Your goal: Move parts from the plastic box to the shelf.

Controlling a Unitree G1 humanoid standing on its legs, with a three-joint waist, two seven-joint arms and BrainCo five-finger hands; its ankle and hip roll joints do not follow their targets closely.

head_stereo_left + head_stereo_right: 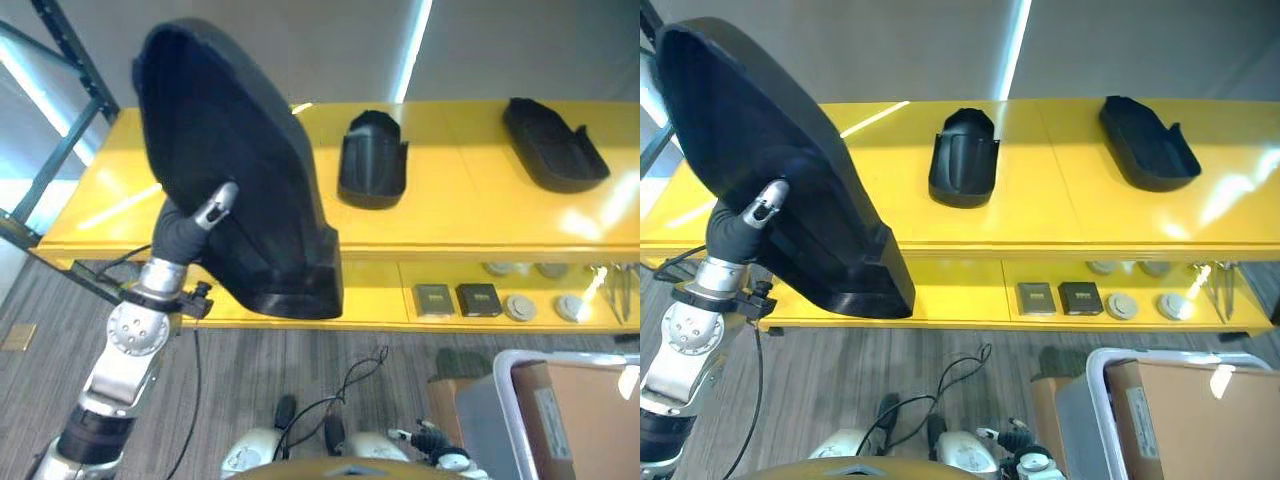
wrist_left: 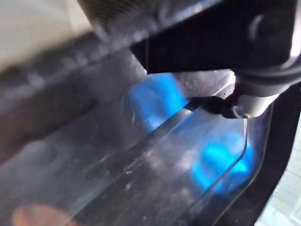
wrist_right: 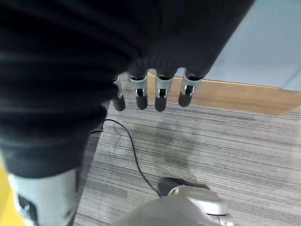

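A large black moulded part (image 1: 240, 150) is held up in front of the yellow shelf (image 1: 470, 215), at its left end. My left hand (image 1: 195, 225) grips it from below, the thumb lying against its hollow inner side. The left wrist view looks along the part's glossy inner surface (image 2: 141, 179), with a fingertip (image 2: 249, 101) pressed on it. Two smaller black parts (image 1: 372, 160) (image 1: 555, 145) rest on the shelf top, middle and right. The grey plastic box (image 1: 500, 385) stands at the lower right. My right hand (image 3: 160, 92) hangs over the carpet with straight fingers and holds nothing.
The lower shelf level carries small dark boxes (image 1: 455, 298) and round grey discs (image 1: 545, 305). A brown cardboard box (image 1: 575, 420) lies in the plastic box. A dark metal rack post (image 1: 60, 150) stands left of the shelf. Grey carpet covers the floor before it.
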